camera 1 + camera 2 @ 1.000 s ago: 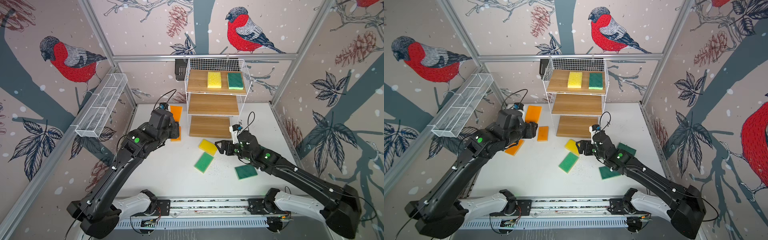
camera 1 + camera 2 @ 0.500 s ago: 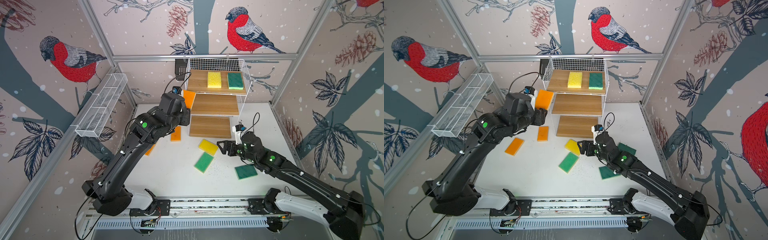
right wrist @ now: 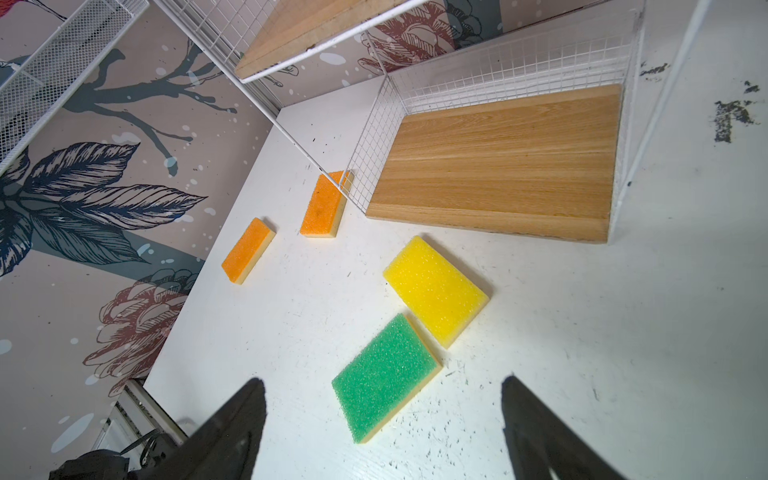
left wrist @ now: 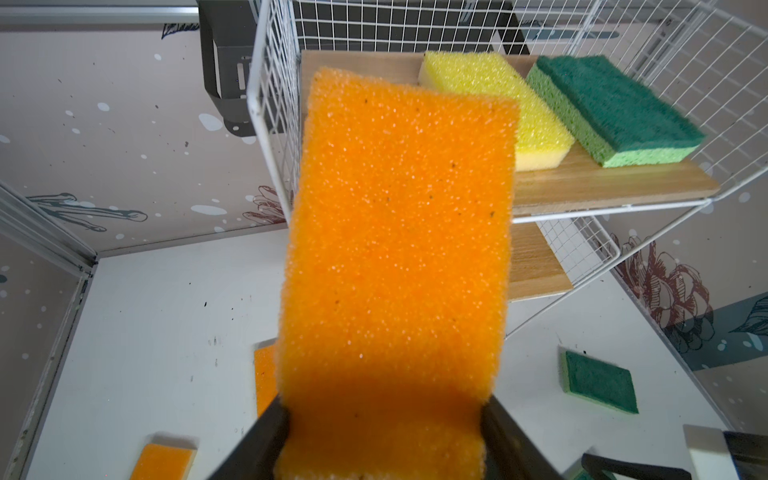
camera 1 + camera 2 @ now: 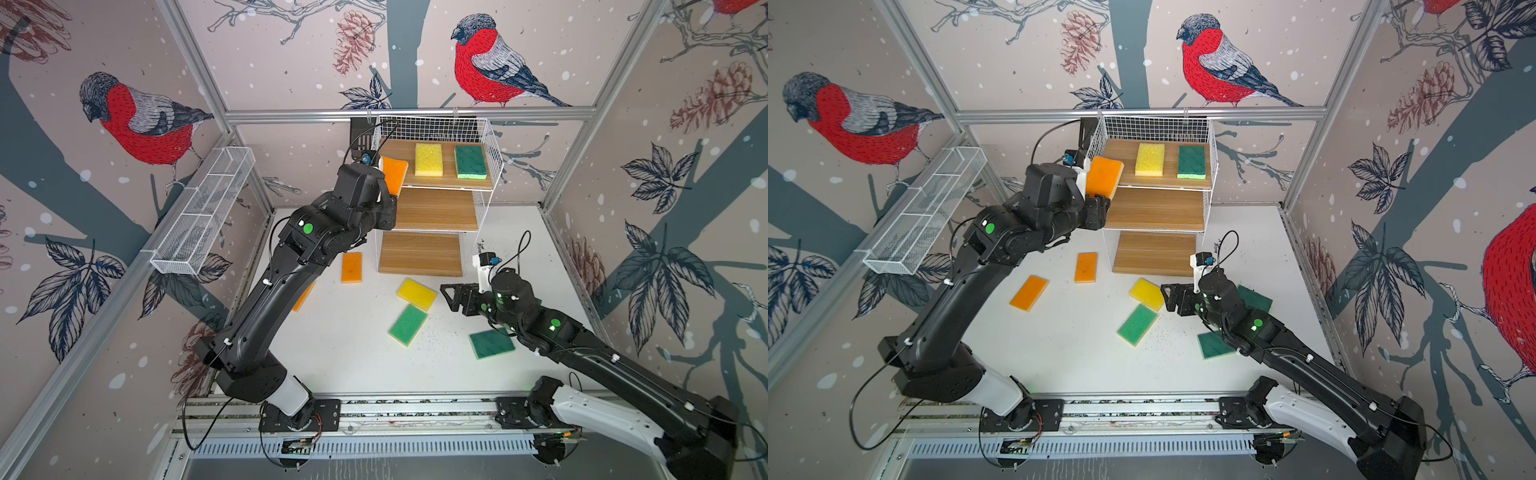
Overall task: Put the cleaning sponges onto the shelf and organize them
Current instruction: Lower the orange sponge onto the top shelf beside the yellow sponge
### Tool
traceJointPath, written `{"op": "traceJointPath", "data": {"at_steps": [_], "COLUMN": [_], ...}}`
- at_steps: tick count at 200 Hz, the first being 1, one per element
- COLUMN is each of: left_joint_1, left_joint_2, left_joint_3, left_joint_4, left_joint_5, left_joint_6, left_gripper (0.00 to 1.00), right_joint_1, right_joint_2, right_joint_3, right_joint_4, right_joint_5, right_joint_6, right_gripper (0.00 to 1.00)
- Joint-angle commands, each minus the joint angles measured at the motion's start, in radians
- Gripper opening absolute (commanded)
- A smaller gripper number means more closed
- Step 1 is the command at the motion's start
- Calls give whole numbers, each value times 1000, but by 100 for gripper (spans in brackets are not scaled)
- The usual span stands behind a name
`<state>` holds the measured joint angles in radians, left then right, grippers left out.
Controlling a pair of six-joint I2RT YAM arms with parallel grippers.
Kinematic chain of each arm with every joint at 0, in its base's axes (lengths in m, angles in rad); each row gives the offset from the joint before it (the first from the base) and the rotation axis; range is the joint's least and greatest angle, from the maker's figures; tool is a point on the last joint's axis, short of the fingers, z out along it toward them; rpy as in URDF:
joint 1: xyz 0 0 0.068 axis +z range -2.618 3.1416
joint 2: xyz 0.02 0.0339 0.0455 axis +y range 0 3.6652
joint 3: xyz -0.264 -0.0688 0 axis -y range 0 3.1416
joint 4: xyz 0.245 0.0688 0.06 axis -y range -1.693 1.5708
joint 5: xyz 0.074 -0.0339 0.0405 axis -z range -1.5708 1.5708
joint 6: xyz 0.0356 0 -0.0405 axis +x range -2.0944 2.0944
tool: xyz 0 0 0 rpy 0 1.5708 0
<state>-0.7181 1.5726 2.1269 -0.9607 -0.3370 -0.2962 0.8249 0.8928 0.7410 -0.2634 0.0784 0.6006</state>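
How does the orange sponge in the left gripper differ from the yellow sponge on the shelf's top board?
Colour: the orange sponge is orange, the yellow sponge yellow. Support: the orange sponge is clamped at one short end by the left gripper; the yellow sponge lies free on the top board. Pose: the orange sponge is held at a slant, the yellow sponge lies flat. Both are rectangular, coarse-pored foam pads.

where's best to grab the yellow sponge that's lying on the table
Probably from above: the yellow sponge lies flat on the table, so pinch across its two long sides, toward the end away from the green sponge, which crowds one corner.
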Motion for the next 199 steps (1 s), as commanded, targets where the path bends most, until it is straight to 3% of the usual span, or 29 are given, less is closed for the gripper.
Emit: {"op": "traceJointPath", "data": {"at_steps": [1,85,199], "left_joint_1": [-1,-1,0], "left_joint_2": [9,37,143], "left_joint_3": [25,22,60], "left_joint_4": [75,256,321], "left_joint_5": [-1,-18,-101], "left_joint_6": [-1,-26,-44], "left_gripper": [60,59,59], "right_joint_1": [0,0,0], "right_joint_2": [-12,-62,-121], "right_joint_3": [-8,-35,-56], "right_joint_4": [3,-14,-28], "right_joint_5": [18,32,64], "right_joint_6": [-10,-2,-6], "right_gripper": [89,89,90]}}
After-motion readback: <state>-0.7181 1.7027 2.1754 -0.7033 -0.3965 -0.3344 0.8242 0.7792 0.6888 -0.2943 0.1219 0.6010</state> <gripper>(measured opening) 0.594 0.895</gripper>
